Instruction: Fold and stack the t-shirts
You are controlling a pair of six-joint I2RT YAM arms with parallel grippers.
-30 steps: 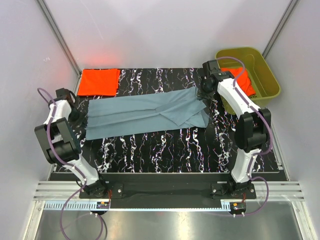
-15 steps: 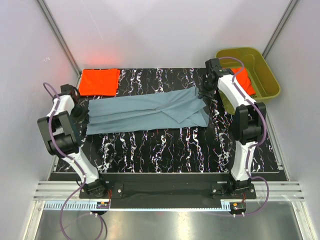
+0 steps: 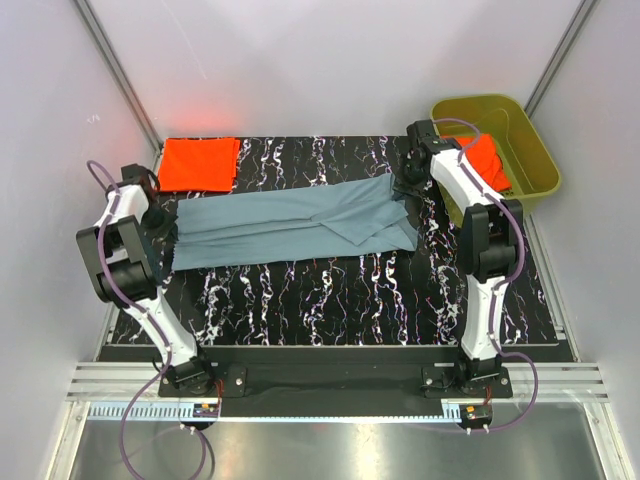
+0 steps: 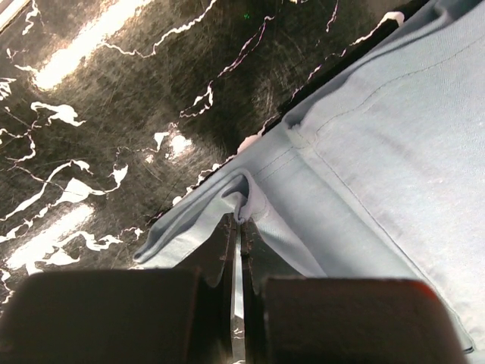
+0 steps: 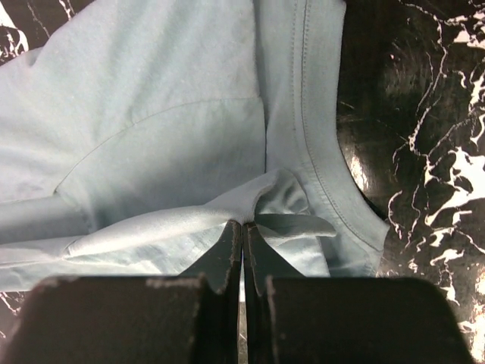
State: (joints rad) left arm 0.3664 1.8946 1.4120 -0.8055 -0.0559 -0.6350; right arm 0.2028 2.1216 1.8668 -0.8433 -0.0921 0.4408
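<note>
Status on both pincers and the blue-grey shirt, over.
Left pincer shut on blue-grey t-shirt, right pincer shut on its collar end. Shirt stretched across table. Nothing in the way.

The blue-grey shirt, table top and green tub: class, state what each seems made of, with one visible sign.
Shirt: soft matt cloth; stitched seams, limp folds. Table top: hard, glossy, black with white veins, marble-look, perhaps printed; bright reflections. Tub: probably plastic; smooth, evenly olive moulded walls.
</note>
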